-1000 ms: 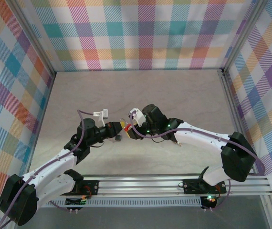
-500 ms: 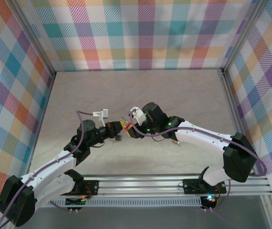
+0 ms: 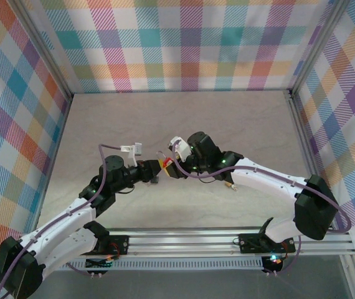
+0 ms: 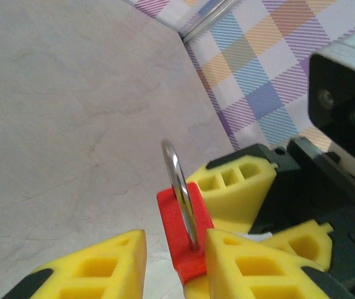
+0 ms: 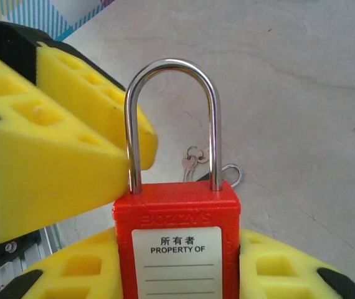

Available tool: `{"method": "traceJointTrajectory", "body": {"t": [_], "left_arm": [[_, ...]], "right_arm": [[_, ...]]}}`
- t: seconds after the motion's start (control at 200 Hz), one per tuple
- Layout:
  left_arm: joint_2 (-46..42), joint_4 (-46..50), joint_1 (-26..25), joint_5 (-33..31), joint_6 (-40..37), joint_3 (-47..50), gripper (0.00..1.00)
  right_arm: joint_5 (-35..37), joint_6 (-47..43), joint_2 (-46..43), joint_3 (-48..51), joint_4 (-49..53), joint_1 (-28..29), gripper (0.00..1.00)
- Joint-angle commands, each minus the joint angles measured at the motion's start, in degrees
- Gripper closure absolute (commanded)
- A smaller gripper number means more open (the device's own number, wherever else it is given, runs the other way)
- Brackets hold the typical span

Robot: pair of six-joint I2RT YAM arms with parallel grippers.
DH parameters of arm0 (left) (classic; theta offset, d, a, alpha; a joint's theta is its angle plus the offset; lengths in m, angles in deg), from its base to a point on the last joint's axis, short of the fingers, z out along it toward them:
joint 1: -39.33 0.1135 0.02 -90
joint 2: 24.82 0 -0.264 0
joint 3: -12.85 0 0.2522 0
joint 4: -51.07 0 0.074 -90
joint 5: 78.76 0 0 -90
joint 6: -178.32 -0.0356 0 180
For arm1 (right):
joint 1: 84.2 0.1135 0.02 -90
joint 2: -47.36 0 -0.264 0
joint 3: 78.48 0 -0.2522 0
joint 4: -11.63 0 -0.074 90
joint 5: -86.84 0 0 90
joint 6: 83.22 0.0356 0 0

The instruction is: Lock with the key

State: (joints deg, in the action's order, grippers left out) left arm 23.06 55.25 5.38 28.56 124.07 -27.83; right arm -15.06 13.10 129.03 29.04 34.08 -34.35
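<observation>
A red padlock (image 5: 177, 218) with a white "PROPERTY OF" label and a steel shackle (image 5: 171, 65) stands upright in my right gripper (image 5: 177, 274), which is shut on its body. In the top view the padlock (image 3: 164, 165) hangs mid-table between both grippers. My left gripper (image 4: 174, 249) faces the shackle (image 4: 179, 180) edge-on. Its yellow fingers (image 4: 103, 261) stand apart, the right one against the shackle, the left one clear of it. The keys (image 5: 193, 161) lie on the table behind the padlock on a small ring, below the grippers (image 3: 155, 180).
Plaid walls (image 3: 184, 43) close in the table on three sides. An aluminium rail (image 3: 227, 240) runs along the near edge. A small orange-and-white object (image 3: 230, 185) lies by the right forearm. Bare tabletop (image 3: 184, 118) stretches behind the grippers.
The two grippers stay together at mid-table. The left arm's elbow has sunk slightly toward the near left corner, and the right forearm has shifted a little.
</observation>
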Motion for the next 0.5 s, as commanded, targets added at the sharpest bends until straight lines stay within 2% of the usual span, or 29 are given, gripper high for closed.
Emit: {"method": "traceJointTrajectory", "body": {"t": [0.0,0.12,0.19,0.495], "left_arm": [[-1.9,7.8,-1.2,1.3,-3.8,-2.5,0.66],[-3.3,9.8,-1.2,0.0,-3.9,-3.7,0.56],[-4.5,10.2,-1.2,-0.6,-2.9,-4.2,0.42],[-5.8,18.2,-1.2,-7.4,0.1,-9.8,0.04]], "right_arm": [[0.5,-0.8,-1.9,-3.1,-6.3,-0.8,1.00],[0.0,-1.1,-2.1,-2.8,-6.1,-0.8,1.00],[-0.4,-1.5,-2.0,-2.8,-5.7,-0.8,1.00],[-3.0,-3.2,-2.0,-2.0,-4.7,-0.7,1.00]]}}
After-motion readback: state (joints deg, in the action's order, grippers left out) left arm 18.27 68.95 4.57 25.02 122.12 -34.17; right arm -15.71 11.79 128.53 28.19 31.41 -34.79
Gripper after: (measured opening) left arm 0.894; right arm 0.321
